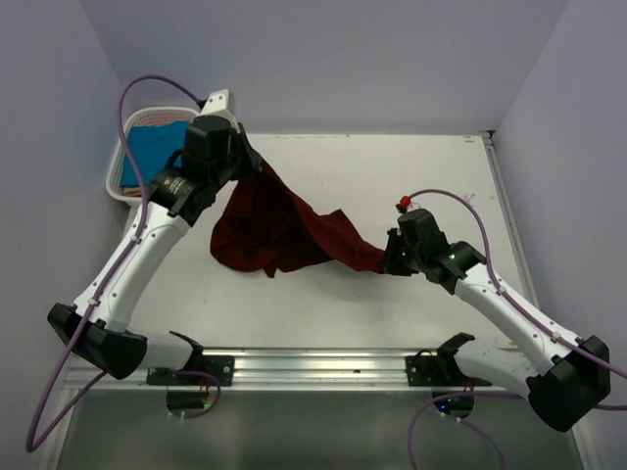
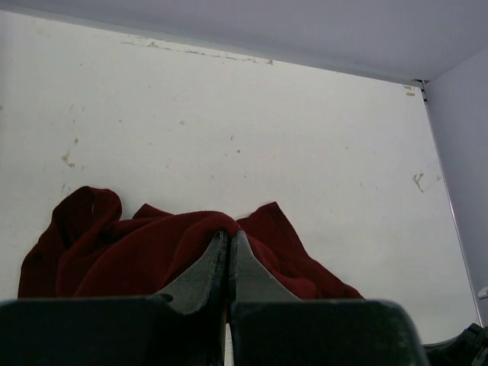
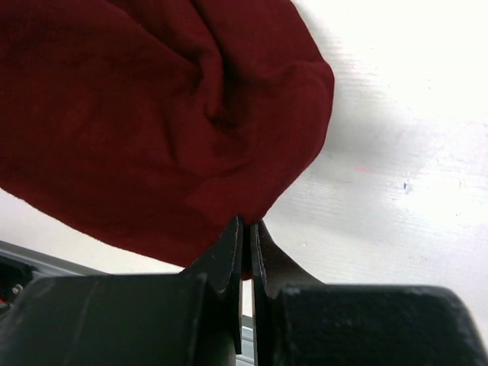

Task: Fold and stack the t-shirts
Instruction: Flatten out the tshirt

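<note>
A dark maroon t-shirt (image 1: 279,227) hangs stretched between my two grippers above the white table, its middle sagging in folds. My left gripper (image 1: 257,164) is shut on its upper left end, near the table's back left. In the left wrist view the cloth (image 2: 137,252) bunches over the shut gripper (image 2: 227,235). My right gripper (image 1: 390,262) is shut on the shirt's lower right end, at mid-right. In the right wrist view the cloth (image 3: 152,114) spreads above the pinching gripper (image 3: 248,223). A turquoise-blue t-shirt (image 1: 157,147) lies in the basket.
A white slatted plastic basket (image 1: 116,174) stands off the table's back left corner. The table (image 1: 392,176) has a raised rim at the back and right, and a metal rail (image 1: 313,367) along its near edge. Purple cables loop from both arms.
</note>
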Available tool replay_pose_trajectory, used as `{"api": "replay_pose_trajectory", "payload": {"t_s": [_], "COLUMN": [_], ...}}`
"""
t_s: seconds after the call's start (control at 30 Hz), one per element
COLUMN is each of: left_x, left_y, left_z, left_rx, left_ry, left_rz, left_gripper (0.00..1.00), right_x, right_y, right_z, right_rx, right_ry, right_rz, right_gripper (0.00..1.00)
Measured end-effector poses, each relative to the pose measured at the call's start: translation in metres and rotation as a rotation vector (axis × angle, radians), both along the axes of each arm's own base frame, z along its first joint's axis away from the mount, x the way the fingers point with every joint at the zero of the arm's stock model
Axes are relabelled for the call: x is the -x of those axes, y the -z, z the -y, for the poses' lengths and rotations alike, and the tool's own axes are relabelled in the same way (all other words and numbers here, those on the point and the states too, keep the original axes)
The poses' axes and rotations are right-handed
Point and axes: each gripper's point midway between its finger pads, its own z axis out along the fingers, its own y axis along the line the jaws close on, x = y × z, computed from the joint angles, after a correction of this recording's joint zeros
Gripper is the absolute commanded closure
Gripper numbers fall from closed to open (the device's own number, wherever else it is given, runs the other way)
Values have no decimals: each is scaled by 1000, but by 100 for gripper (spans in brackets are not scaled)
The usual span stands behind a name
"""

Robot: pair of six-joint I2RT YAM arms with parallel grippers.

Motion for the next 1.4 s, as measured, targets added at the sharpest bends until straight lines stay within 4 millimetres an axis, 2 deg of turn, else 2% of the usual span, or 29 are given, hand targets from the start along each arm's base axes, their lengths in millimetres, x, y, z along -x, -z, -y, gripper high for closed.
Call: {"api": "replay_pose_trajectory", "payload": {"t_s": [0.1,0.23,0.37,0.43,0.53,0.7,0.9,1.1,1.27,1.4], "left_x": [-3,-3,-1,4,14,41,87,126,160,189], "left_y": [-9,-16,-26,-32,-49,-97,-167,-216,-244,-269], "left_z": [-4,-8,-15,-20,-27,-46,-77,-91,-95,-97], "left_rx": [-1,-16,-39,-49,-56,-52,-29,-5,15,46], "left_ry": [-9,-13,-26,-32,-33,-34,-69,-45,11,63], "left_rz": [19,32,53,70,117,271,515,687,794,877], "left_gripper": [100,100,100,100,100,100,100,100,100,100], "right_x": [-4,-7,-19,-27,-36,-50,-61,-49,-20,9], "right_y": [-5,-21,-76,-118,-162,-213,-255,-314,-367,-396], "right_z": [-4,4,19,27,35,41,43,53,66,75], "right_rx": [-5,2,-6,-25,-33,-5,28,13,-40,-84], "right_ry": [-7,16,75,111,144,155,137,126,109,84], "right_rz": [7,71,251,377,512,648,780,971,1137,1237], "right_gripper": [100,100,100,100,100,100,100,100,100,100]}}
